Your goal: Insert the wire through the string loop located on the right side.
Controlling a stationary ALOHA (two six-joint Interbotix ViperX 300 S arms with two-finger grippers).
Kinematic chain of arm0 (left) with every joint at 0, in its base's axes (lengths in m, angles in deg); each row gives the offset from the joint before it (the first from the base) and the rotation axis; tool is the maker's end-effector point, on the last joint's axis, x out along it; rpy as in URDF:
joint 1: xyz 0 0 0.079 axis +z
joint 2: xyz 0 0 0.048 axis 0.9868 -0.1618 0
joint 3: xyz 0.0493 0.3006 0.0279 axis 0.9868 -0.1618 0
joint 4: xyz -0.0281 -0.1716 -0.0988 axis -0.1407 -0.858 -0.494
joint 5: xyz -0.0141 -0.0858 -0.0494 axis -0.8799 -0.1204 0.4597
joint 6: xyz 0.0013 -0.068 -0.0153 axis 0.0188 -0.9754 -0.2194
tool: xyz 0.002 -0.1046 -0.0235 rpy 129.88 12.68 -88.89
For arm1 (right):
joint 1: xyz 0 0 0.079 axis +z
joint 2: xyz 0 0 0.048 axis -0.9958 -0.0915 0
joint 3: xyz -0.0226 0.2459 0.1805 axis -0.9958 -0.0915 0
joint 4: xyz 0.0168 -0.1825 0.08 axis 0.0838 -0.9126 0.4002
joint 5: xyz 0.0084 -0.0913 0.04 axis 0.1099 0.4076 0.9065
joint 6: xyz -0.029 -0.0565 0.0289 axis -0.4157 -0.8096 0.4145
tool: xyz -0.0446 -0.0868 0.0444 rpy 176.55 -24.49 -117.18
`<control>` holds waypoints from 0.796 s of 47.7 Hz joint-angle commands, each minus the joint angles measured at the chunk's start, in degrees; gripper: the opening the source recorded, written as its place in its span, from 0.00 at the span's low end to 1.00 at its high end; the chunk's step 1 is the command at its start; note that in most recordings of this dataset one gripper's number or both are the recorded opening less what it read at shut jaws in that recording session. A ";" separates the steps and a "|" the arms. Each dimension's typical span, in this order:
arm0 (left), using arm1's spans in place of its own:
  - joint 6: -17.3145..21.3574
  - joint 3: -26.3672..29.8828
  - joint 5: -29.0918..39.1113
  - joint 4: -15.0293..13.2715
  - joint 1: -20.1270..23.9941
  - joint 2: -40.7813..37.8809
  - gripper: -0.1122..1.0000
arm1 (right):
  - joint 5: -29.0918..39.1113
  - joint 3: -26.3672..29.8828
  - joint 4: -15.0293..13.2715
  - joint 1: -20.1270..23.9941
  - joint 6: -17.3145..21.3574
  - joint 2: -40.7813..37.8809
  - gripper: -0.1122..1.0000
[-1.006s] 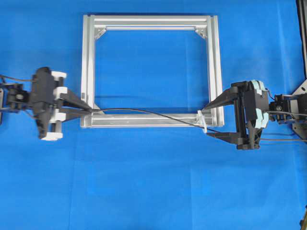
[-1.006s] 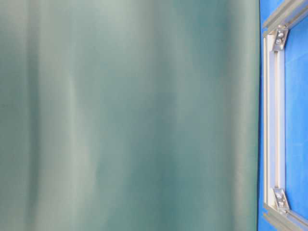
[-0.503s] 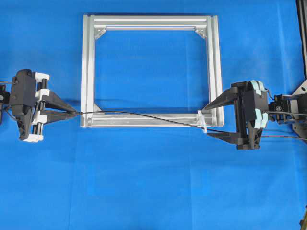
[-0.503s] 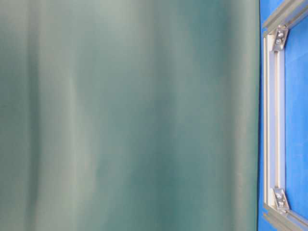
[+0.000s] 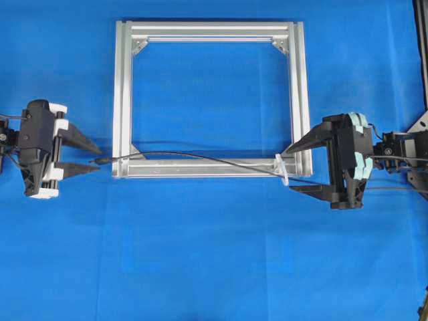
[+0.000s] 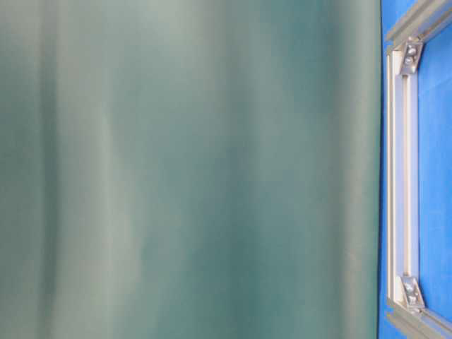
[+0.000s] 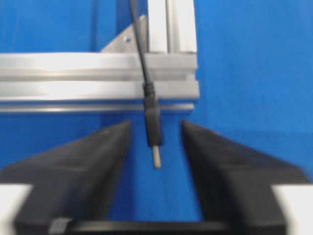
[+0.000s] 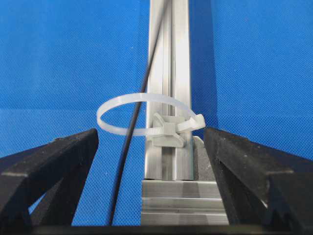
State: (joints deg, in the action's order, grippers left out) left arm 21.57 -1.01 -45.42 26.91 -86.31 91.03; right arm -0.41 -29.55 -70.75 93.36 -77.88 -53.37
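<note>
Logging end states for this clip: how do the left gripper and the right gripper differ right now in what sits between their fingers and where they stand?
The left gripper has the wire's plug tip lying loose between its open fingers; the right gripper brackets the string loop, with the wire running through it. The left stands just off the aluminium frame's lower left corner; the right stands at its lower right corner. Both are open, gripping nothing.

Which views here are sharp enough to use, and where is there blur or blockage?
Overhead: evenly lit and sharp; wire and string loop are readable. Table-level: nearly filled by a blurred greenish surface, with only a strip of the aluminium frame visible. Left wrist: soft focus, the plug and pincer fingers fuzzy. Right wrist: loop crisp, the near pincer fingers slightly soft.
</note>
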 commanded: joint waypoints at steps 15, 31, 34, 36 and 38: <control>0.62 0.62 1.32 0.09 0.79 0.79 0.85 | 0.44 1.05 0.00 0.09 -0.18 0.62 0.96; 0.88 5.27 4.22 0.18 0.88 8.26 0.86 | 7.29 3.34 -0.09 -1.14 -0.53 8.70 0.96; 0.88 6.68 5.80 0.09 1.05 10.02 0.86 | 9.05 3.78 -0.26 -1.58 -0.62 10.55 0.96; 0.88 7.47 6.68 0.09 1.23 10.90 0.86 | 10.28 3.96 -0.26 -1.93 -0.79 11.78 0.96; 0.88 8.26 7.56 0.09 1.49 11.69 0.86 | 11.43 4.22 -0.35 -2.11 -1.14 12.92 0.96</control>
State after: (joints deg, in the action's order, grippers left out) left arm 22.36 4.96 -38.92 26.91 -85.43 101.05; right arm 9.43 -26.65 -70.93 91.78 -78.67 -42.73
